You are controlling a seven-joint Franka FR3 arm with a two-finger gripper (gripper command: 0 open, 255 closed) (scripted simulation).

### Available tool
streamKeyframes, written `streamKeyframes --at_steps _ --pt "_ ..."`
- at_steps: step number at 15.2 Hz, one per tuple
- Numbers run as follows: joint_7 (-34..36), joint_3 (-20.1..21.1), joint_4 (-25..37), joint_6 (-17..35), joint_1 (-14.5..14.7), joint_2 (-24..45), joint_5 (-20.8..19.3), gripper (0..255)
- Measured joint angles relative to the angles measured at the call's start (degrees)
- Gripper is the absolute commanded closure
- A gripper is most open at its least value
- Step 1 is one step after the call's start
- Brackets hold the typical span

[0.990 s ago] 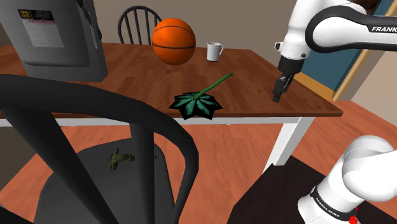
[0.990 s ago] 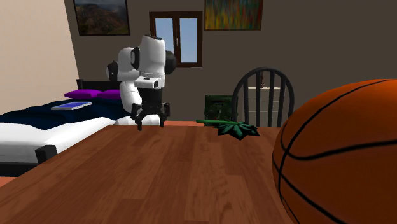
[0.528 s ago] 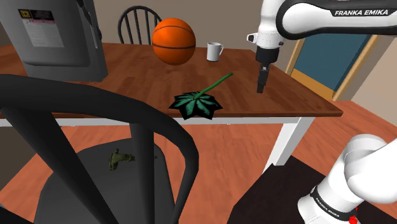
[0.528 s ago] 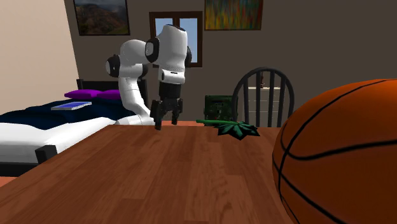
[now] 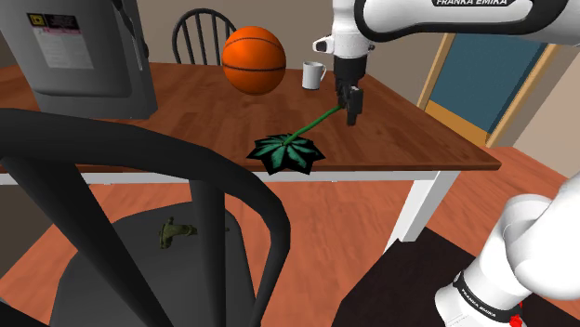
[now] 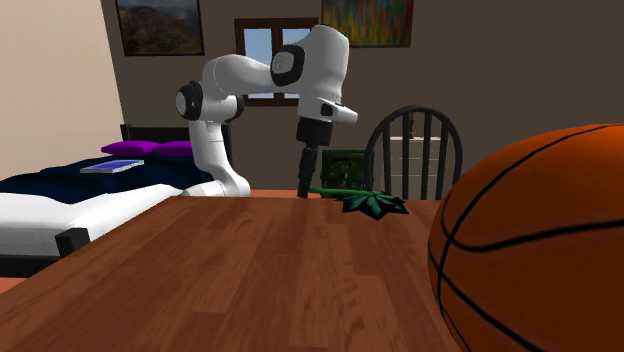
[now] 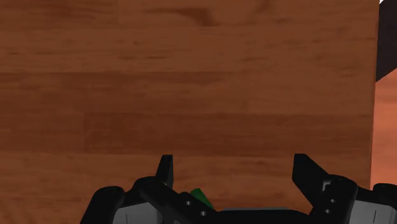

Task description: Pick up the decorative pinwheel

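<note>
Hovering over a brown wooden table (image 5: 186,130), the black gripper (image 5: 353,115) hung with its fingers spread wide and nothing between them. The decorative pinwheel (image 5: 289,153) lay flat by the table's near edge in the shoulder view, its thin green stem (image 5: 319,121) running back to just beneath the gripper. It looked light and flimsy; the stiffer stem seemed the safest place to pinch.
</note>
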Motion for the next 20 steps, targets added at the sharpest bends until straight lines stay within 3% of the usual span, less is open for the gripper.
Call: streamKeyframes --at_steps 10,18,19,20 --pt "-18.78 6.83 19.5 -7.16 7.22 14.36 -3.49 0" --pt "-19.52 7.16 13.25 -1.87 7.43 13.58 -3.42 0" --pt "-19.46 7.15 12.82 -1.53 7.41 13.5 -3.4 255" --pt "-19.44 7.14 12.61 -1.35 7.41 13.47 -3.39 255"
